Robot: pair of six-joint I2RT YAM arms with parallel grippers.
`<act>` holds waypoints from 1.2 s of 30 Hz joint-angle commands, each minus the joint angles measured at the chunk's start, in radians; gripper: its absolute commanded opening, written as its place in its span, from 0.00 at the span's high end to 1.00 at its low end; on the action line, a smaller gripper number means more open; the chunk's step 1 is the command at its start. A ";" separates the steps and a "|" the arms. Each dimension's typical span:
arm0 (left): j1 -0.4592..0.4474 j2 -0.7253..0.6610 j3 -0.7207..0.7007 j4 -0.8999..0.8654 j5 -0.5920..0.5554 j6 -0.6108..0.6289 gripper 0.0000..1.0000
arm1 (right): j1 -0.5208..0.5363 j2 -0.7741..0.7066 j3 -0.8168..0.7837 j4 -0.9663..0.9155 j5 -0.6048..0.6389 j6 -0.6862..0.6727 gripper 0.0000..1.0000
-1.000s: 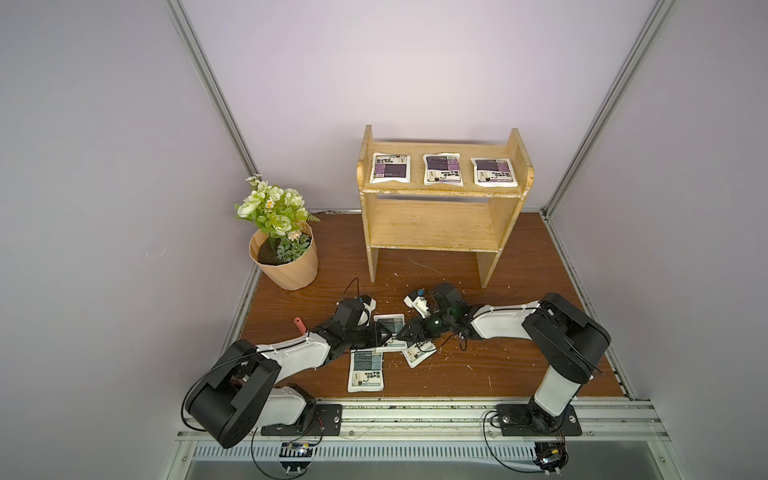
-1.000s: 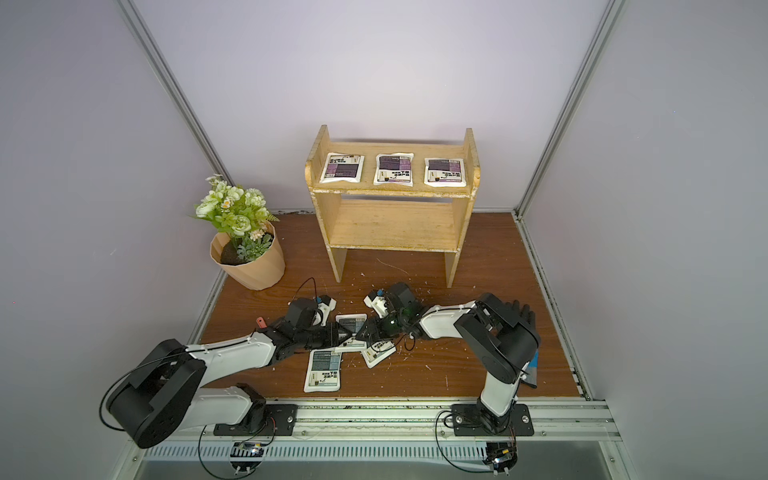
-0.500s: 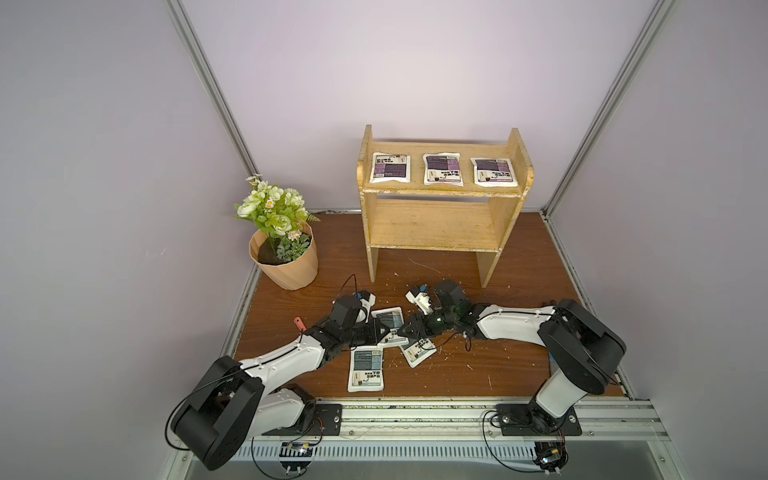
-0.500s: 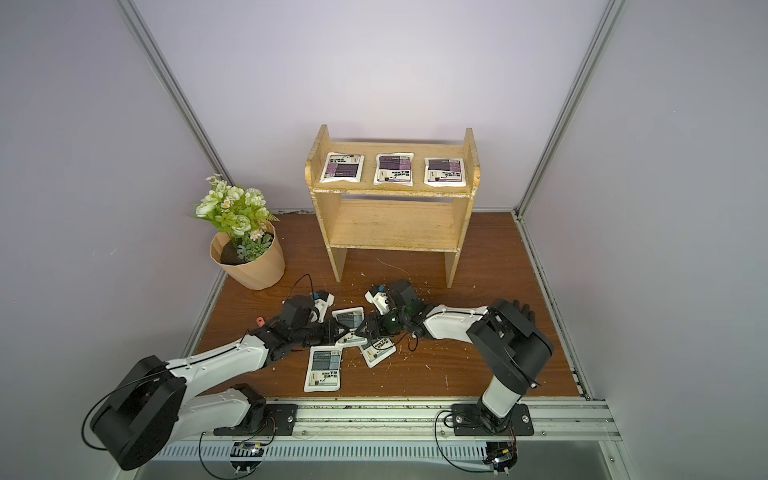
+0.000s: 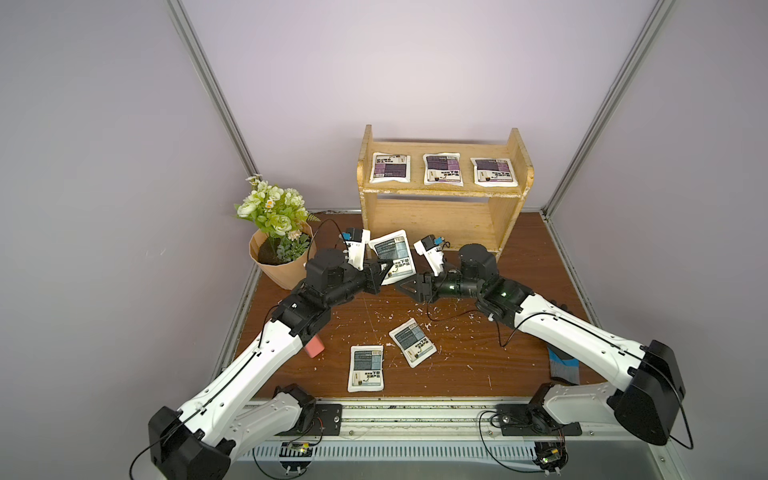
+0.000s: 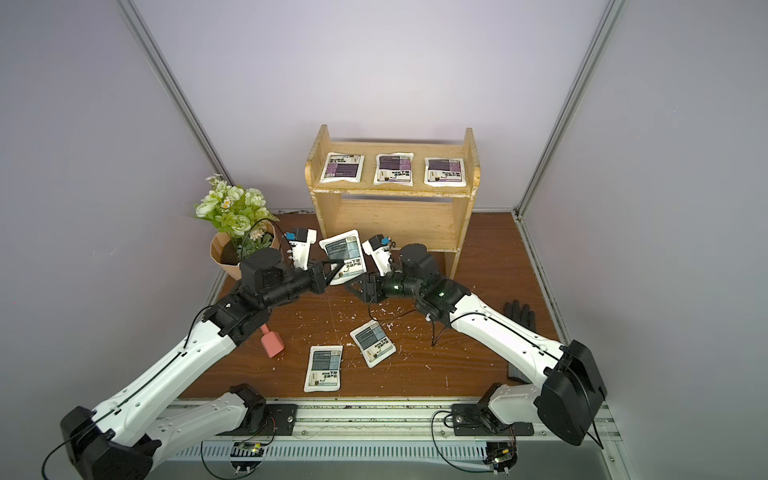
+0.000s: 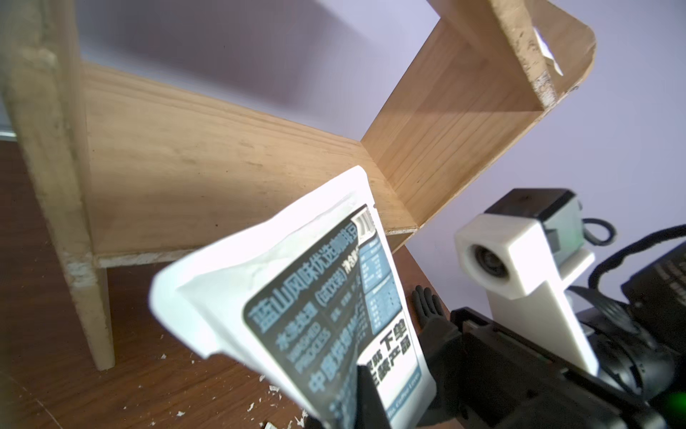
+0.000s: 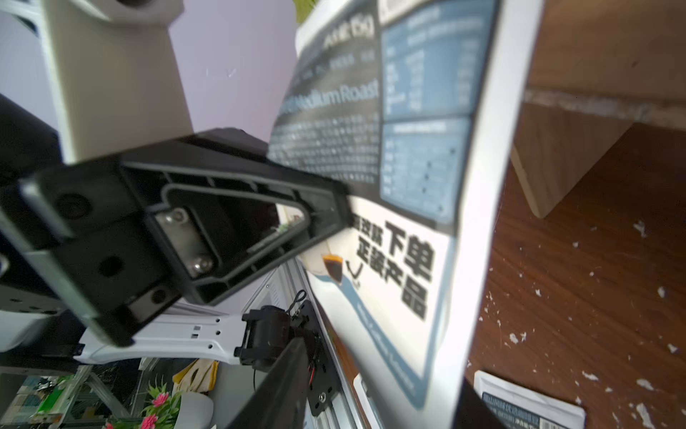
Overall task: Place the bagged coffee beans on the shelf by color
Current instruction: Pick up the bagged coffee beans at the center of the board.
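Observation:
A grey-blue bag of coffee beans (image 5: 392, 253) (image 6: 343, 253) hangs tilted above the floor in front of the shelf (image 5: 444, 193) (image 6: 390, 193). My left gripper (image 5: 384, 272) (image 6: 334, 270) (image 7: 352, 401) is shut on the bag's near edge (image 7: 334, 297). My right gripper (image 5: 409, 286) (image 6: 359, 286) (image 8: 375, 401) is open, its jaws standing apart on either side of the bag's lower corner (image 8: 427, 185). Three purple bags (image 5: 390, 167) (image 5: 442, 169) (image 5: 494, 171) lie in a row on the top tier. Two grey-blue bags (image 5: 366, 368) (image 5: 412, 341) lie flat on the floor near the front.
A potted plant (image 5: 282, 262) stands left of the shelf, close to my left arm. A pink block (image 6: 272, 344) lies under that arm. A black glove (image 6: 519, 313) lies at the right. White flecks litter the brown floor (image 5: 457, 365). The shelf's lower tier (image 7: 222, 167) is bare.
The left gripper closed on the grey-blue bag and raised it off the floor toward the shelf. The right gripper's jaws widened and it followed alongside.

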State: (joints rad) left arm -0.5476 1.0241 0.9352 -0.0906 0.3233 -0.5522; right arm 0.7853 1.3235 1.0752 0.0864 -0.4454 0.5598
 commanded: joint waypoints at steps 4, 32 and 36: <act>0.002 0.058 -0.054 0.051 0.066 0.057 1.00 | 0.000 -0.066 -0.033 0.100 0.175 0.006 0.49; 0.112 0.091 -0.049 0.209 0.289 0.006 0.99 | -0.040 -0.050 -0.166 0.457 0.035 0.182 0.74; 0.113 0.101 -0.051 0.233 0.285 -0.012 0.99 | -0.039 -0.038 -0.156 0.452 0.037 0.176 0.69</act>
State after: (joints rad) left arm -0.4488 1.1179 0.8902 0.0795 0.6056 -0.5392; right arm 0.7376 1.2804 0.9005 0.4744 -0.3645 0.7330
